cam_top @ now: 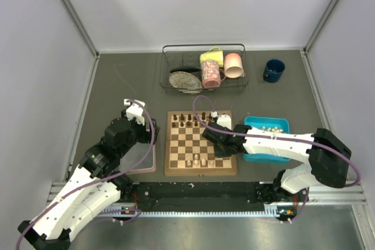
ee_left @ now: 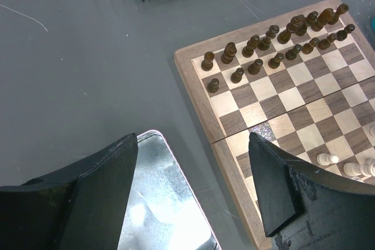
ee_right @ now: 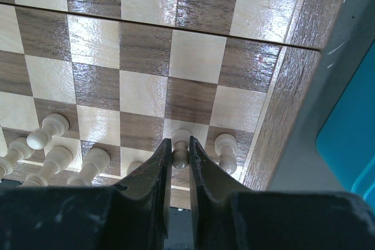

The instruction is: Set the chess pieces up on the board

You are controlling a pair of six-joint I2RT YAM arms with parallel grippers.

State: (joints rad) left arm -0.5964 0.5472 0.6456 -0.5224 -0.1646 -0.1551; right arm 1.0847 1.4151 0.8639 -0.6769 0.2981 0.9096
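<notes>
Right gripper [ee_right: 180,142] pinched narrow on a cream pawn [ee_right: 181,155] in the board's [cam_top: 201,171] near-right squares, mid-desk toward the near edge; placing step, next likely release and lift clear of neighbouring cream pieces [ee_right: 225,146]; left gripper [ee_left: 193,139] wide, empty.

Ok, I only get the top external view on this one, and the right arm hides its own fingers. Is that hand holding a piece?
Observer: Yes. In the right wrist view the right hand is shut on an upright cream pawn near the right edge of the board.
Operator: And the left hand, anything in it?
Observer: No. In the left wrist view the left hand is open with nothing between its fingers, over the far end of the clear pinkish tray.
</notes>
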